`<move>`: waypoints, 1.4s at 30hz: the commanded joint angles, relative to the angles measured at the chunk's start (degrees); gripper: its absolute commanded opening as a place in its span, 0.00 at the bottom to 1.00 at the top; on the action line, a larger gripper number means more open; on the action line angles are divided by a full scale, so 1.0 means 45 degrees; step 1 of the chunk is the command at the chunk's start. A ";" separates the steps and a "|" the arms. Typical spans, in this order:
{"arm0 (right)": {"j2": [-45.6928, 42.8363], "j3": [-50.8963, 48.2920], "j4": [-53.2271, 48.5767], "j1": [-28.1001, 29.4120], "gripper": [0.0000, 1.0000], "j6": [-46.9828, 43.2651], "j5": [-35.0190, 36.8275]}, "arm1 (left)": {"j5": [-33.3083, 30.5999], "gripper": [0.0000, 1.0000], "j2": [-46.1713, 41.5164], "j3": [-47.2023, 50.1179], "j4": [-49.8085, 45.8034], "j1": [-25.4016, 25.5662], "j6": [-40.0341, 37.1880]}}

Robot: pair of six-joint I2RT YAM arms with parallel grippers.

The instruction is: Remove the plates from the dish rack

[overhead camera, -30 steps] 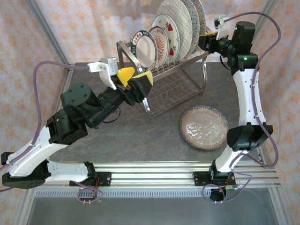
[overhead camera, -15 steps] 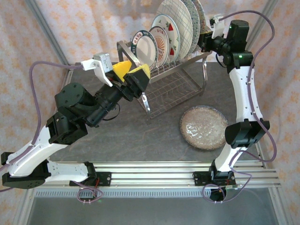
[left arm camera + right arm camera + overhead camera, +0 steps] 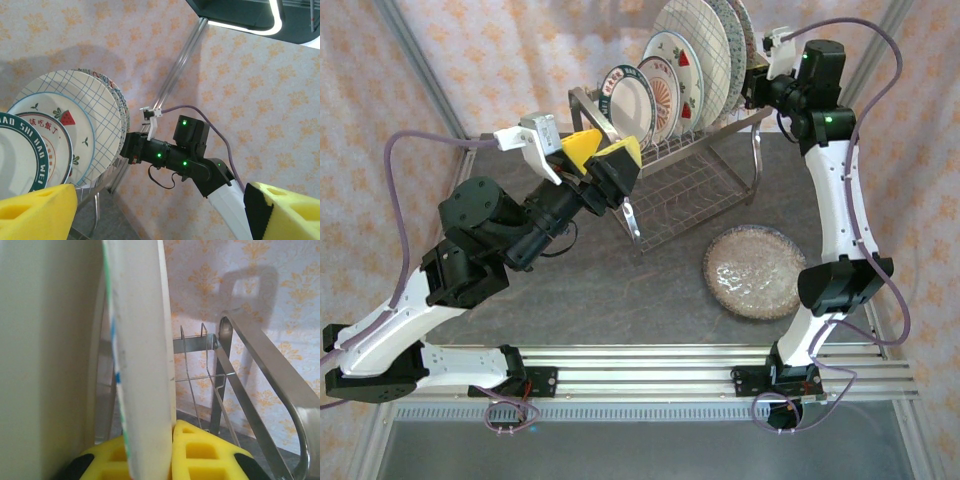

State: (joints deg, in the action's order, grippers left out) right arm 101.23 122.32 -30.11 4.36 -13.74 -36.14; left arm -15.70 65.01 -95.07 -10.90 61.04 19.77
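Right claw (image 3: 752,85) is up at the far right end of the dish rack (image 3: 690,185), pressed together on the rim of the end plate (image 3: 748,25). On the right wrist view the yellow pads (image 3: 200,450) sit either side of that white edge (image 3: 142,340), down low, with not much rim in the bite. That's the worry: a big plate held by a sliver of edge. Lift it and I'd expect the weight to swing it in the pads, or slide it straight out.

Next hazard is the neighbours. The speckled plate (image 3: 730,40) and the plaid-lined plate (image 3: 695,45) stand packed tight beside the end plate. Pull at an angle and the rim drags on them, or the bottom edge catches a tine (image 3: 182,355) and the whole rack rocks. It stands on thin legs, loaded only up top, so a snag could shift or tip it.

Left claw (image 3: 603,158) hangs spread wide and empty at the rack's left end, just in front of the lettered plate (image 3: 628,100), with the fan-print plate (image 3: 670,80) right behind that. A careless nudge forward pushes that plate back into the row.

One grey glassy plate (image 3: 755,272) already lies flat on the counter (image 3: 620,290), in front of the rack's right end. If the end plate gets stacked there, a tilted or early release means a hard clack, maybe a chip.
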 commanded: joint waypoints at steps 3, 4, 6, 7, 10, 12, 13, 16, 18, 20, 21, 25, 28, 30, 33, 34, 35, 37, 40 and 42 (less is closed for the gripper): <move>-0.0113 0.1361 0.0530 0.0291 0.00 0.0126 -0.0096 | 0.0030 0.87 0.0089 0.0032 0.0371 -0.0043 -0.0059; -0.0114 0.1526 0.0519 0.0300 0.00 0.0071 0.0058 | 0.0052 0.87 0.0102 0.0049 0.0380 -0.0042 -0.0021; -0.0174 0.1862 0.0395 0.0301 0.00 -0.0028 0.0442 | 0.0084 0.87 0.0087 0.0131 0.0443 -0.0040 0.0051; -0.0219 0.1968 0.0416 0.0319 0.00 -0.0035 0.0589 | 0.0096 0.87 0.0084 0.0164 0.0449 -0.0042 0.0095; -0.0394 0.2113 0.0561 0.0320 0.00 -0.0053 0.0954 | 0.0130 0.87 0.0101 0.0188 0.0462 -0.0037 0.0156; -0.0471 0.2278 0.0636 0.0320 0.00 -0.0053 0.1142 | 0.0193 0.87 0.0122 0.0169 0.0456 -0.0042 0.0155; -0.0469 0.2397 0.0603 0.0320 0.00 -0.0053 0.1244 | 0.0189 0.87 0.0140 0.0150 0.0449 -0.0036 0.0175; -0.0497 0.2774 0.0442 0.0319 0.00 -0.0072 0.1763 | 0.0263 0.87 0.0186 0.0130 0.0478 -0.0041 0.0216; -0.0561 0.2889 0.0460 0.0312 0.00 -0.0041 0.2051 | 0.0340 0.87 0.0208 0.0115 0.0500 -0.0045 0.0292; -0.0647 0.2985 0.0476 0.0319 0.00 0.0045 0.2312 | 0.0385 0.87 0.0240 0.0128 0.0502 -0.0037 0.0350; -0.0687 0.3013 0.0501 0.0320 0.00 0.0079 0.2456 | 0.0405 0.87 0.0240 0.0130 0.0514 -0.0044 0.0391; -0.0911 0.3062 0.0462 0.0320 0.00 0.0069 0.2897 | 0.0523 0.87 0.0277 0.0152 0.0512 -0.0033 0.0562; -0.1184 0.3057 0.0450 0.0319 0.00 0.0035 0.3389 | 0.0632 0.87 0.0336 0.0147 0.0468 -0.0043 0.0721; -0.1369 0.3062 0.0429 0.0320 0.00 0.0006 0.3653 | 0.0765 0.87 0.0411 0.0149 0.0501 -0.0035 0.0872; -0.1629 0.3017 0.0362 0.0320 0.00 -0.0002 0.3992 | 0.1036 0.87 0.0549 0.0150 0.0561 -0.0035 0.1088; -0.1746 0.2997 0.0343 0.0320 0.00 0.0004 0.4110 | 0.1122 0.87 0.0589 0.0152 0.0558 -0.0033 0.1146; -0.1879 0.2930 0.0365 0.0320 0.00 0.0017 0.4207 | 0.1206 0.87 0.0634 0.0168 0.0632 -0.0047 0.1219; -0.2137 0.2808 0.0421 0.0320 0.00 0.0020 0.4352 | 0.1363 0.87 0.0722 0.0218 0.0748 -0.0038 0.1371; -0.2430 0.2819 0.0279 0.0320 0.00 0.0117 0.4659 | 0.1635 0.87 0.0928 0.0208 0.0849 -0.0047 0.1666; -0.2676 0.2818 0.0117 0.0320 0.00 0.0170 0.4865 | 0.1879 0.87 0.1139 0.0212 0.0982 -0.0047 0.1990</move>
State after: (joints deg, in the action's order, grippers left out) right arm 92.62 133.10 -32.62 5.50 -13.69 -16.82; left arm -9.63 69.45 -94.54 -9.30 61.04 26.17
